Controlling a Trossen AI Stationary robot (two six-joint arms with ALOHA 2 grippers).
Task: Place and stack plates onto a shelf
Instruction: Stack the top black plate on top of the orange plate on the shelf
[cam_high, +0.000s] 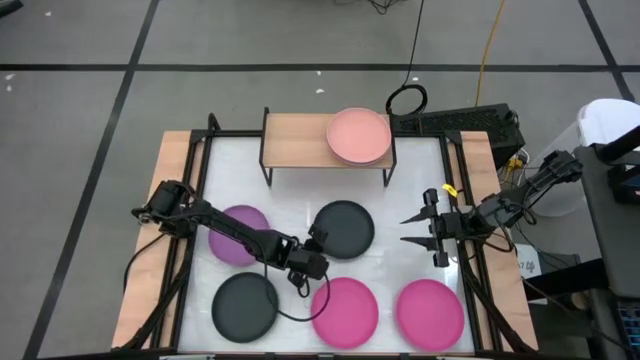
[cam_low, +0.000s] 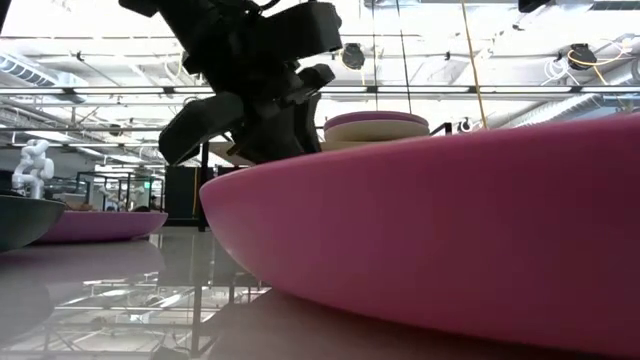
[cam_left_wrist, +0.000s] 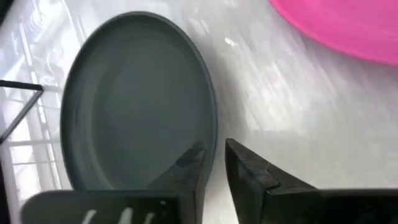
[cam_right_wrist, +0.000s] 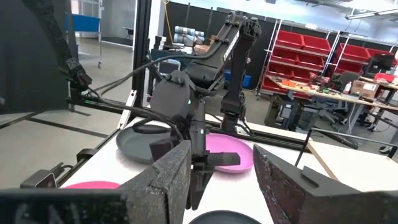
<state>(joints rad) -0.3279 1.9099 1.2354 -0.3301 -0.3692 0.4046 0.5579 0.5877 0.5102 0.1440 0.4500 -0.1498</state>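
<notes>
The shelf (cam_high: 295, 140) stands at the table's far side and carries a pale pink plate (cam_high: 358, 137) on its right half. Flat on the table lie a purple plate (cam_high: 238, 235), a dark grey plate (cam_high: 343, 228), a second dark grey plate (cam_high: 245, 305) and two hot pink plates (cam_high: 345, 310) (cam_high: 430, 310). My left gripper (cam_high: 299, 280) is above the near-left edge of the far dark grey plate (cam_left_wrist: 137, 106), slightly open. My right gripper (cam_high: 410, 228) hovers open by the table's right edge, touching nothing. My left gripper (cam_left_wrist: 214, 149) hovers over the plate's rim (cam_left_wrist: 213, 134), holding nothing. One finger (cam_left_wrist: 193, 165) is over the plate's inside and the other (cam_left_wrist: 249, 168) is outside. The fingers come from above, pointing down. The plate lies flat on the table.
The shelf's left half (cam_high: 290, 135) is bare wood. A hot pink plate (cam_low: 450, 230) fills the foreground of the low view. Black frame rails (cam_high: 190, 200) run along the table's left and right sides. Cables and a white device (cam_high: 610, 125) lie off the right edge.
</notes>
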